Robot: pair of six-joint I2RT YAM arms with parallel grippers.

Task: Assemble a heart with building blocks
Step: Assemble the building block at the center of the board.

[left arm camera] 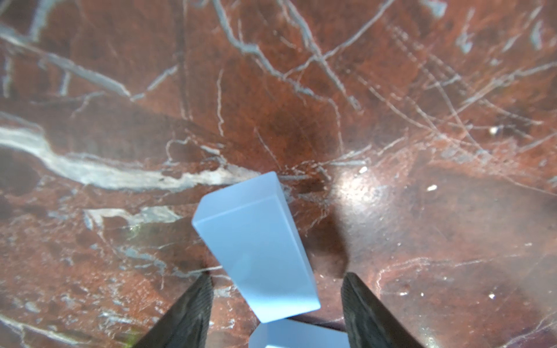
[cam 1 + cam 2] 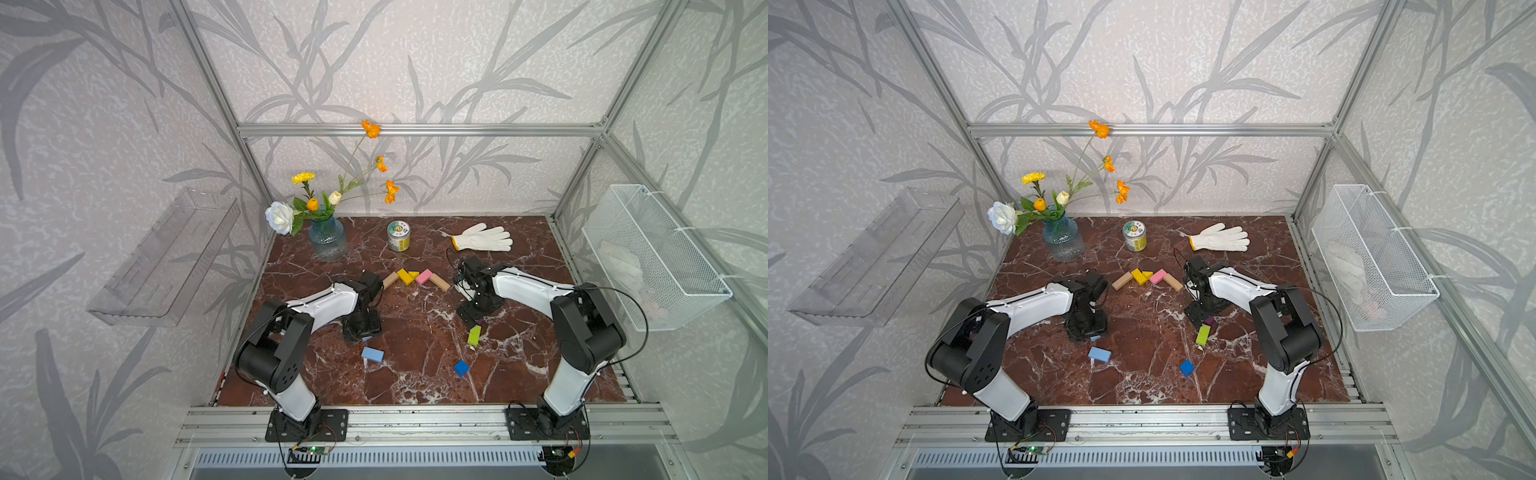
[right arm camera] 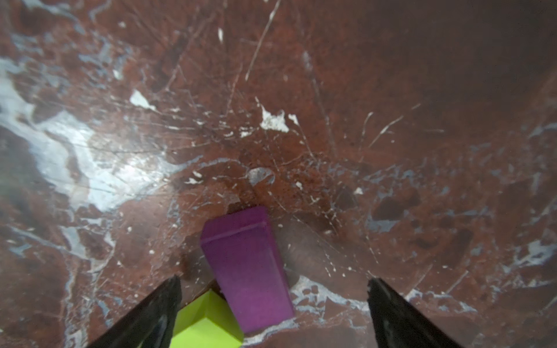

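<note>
Purple block (image 2: 1209,320) lies mostly hidden beneath right tool (image 3: 274,280).

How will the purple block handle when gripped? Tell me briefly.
The purple block looks solid with sharp straight edges, so probably stiff, not fragile. Its flat faces suggest it will slide, not roll, when pushed. It lies flat on the table, so tipping seems unlikely.

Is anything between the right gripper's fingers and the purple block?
Possibly: the lime green block lies beside the purple block, in the gap toward one finger of the open right gripper. The other gap is bare.
</note>
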